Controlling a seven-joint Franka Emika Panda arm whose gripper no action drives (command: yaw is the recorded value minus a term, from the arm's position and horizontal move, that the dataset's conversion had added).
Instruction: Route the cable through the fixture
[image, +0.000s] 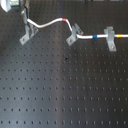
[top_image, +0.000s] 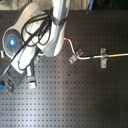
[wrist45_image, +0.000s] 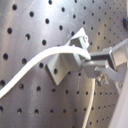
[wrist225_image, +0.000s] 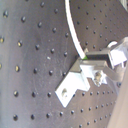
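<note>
**Cable held over the leftmost clip**

I see the black perforated board (image: 60, 90) filling both exterior views. The white arm (top_image: 47, 35) leans over the second exterior view's left. The cable (image: 50, 22) runs from the first exterior view's right through a squat clip (image: 110, 39), through a middle clip (image: 74, 34), then arcs to the fixture (image: 27, 34) at the first exterior view's left. The gripper (wrist45_image: 92, 62) is narrowed, pinching the cable just beside the fixture's fork.
</note>
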